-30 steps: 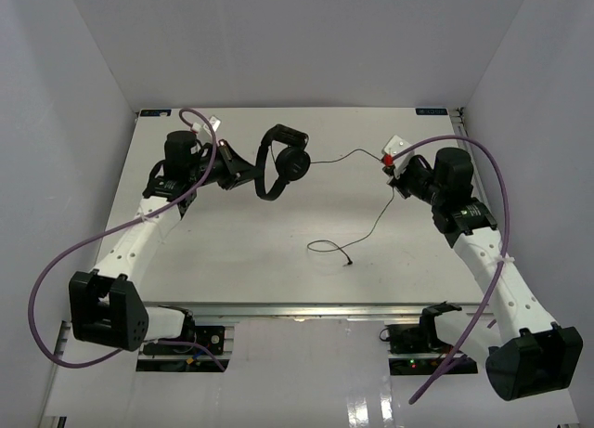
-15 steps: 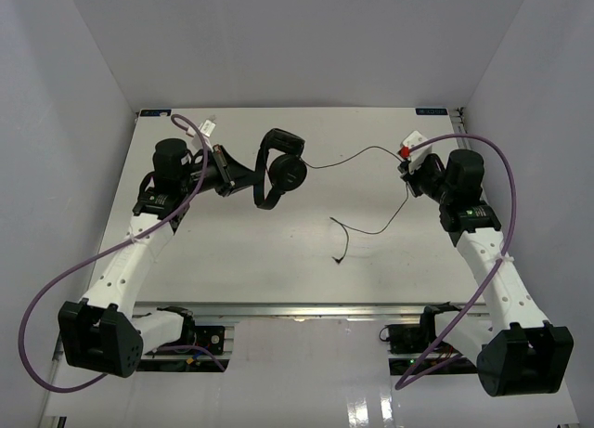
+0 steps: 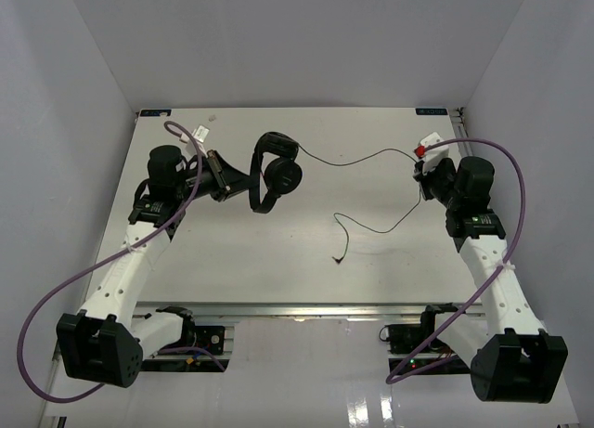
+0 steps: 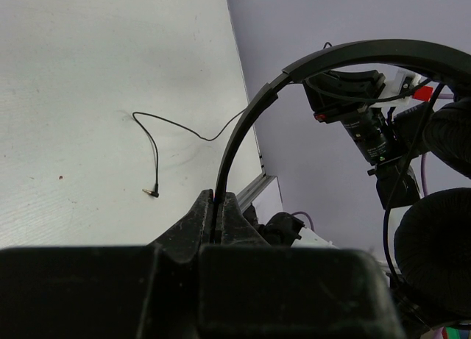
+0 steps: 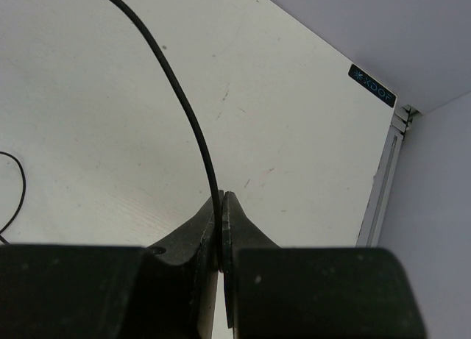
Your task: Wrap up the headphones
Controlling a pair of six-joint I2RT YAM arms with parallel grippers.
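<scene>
The black headphones [image 3: 275, 171] hang above the back left of the table, held by the headband in my shut left gripper [image 3: 251, 179]. In the left wrist view the headband [image 4: 243, 137] rises from between the jaws of the left gripper [image 4: 219, 201], and both padded earcups show at the right. The thin black cord [image 3: 357, 159] runs from the headphones across to my right gripper [image 3: 419, 171], which is shut on it. In the right wrist view the cord [image 5: 188, 115] rises from the closed right gripper [image 5: 221, 199]. The cord's free end with its plug [image 3: 336, 259] lies on the table.
The white table [image 3: 278, 270] has metal edges; grey walls stand on three sides. Purple robot cables [image 3: 65, 289] loop beside both arms. A small white tag [image 3: 201, 129] is on the left wrist. A red and white part [image 3: 430, 146] sits by the right wrist.
Both arms have drawn apart: the left with the headphones slightly left, the right further right. The cord is pulled out longer and its plug end has shifted.
</scene>
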